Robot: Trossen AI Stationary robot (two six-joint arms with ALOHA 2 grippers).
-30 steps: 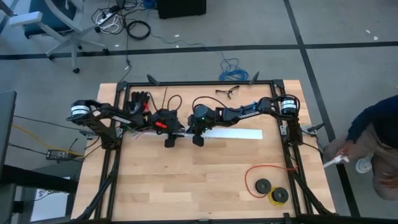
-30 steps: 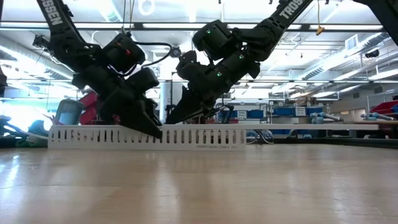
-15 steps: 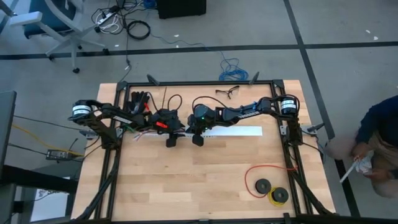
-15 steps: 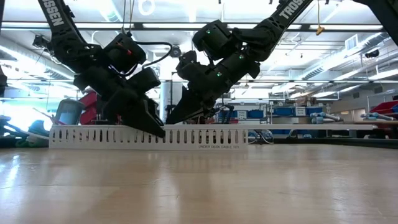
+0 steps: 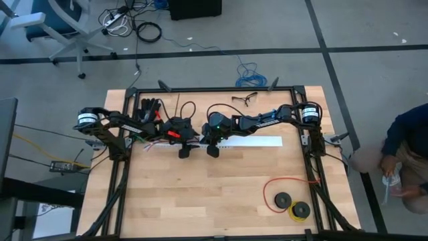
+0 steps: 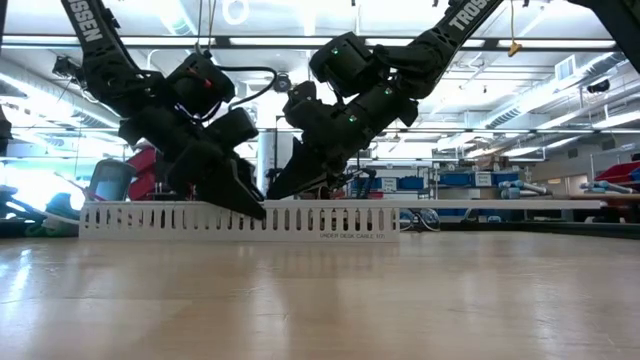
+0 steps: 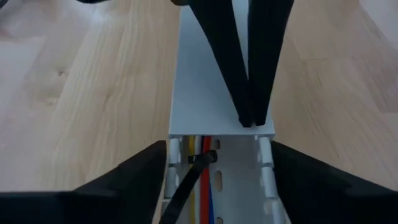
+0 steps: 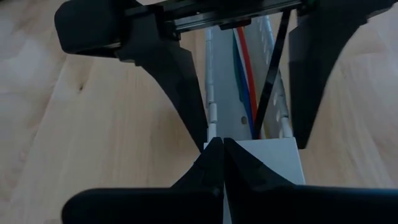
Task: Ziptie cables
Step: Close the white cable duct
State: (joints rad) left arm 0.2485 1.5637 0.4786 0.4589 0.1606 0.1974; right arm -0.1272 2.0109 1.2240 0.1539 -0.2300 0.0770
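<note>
Left gripper (image 5: 182, 153): jaws wide, straddling channel (image 5: 257, 142), holding nothing. Cables (image 7: 200, 193) lie inside channel between those jaws, long axis along channel, running left-right across tabletop (image 5: 221, 187). Black ziptie (image 7: 186, 183) crosses them. Left arm nearer. Right gripper (image 5: 212, 151): jaws closed, tips on channel lid. Count: one channel, two grippers, one ziptie.

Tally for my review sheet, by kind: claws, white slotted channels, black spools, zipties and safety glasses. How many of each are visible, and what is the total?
Claws: 2, left claw and right claw
White slotted channel: 1
Black spools: 2
Black ziptie: 1
Safety glasses: 1
Total: 7
</note>
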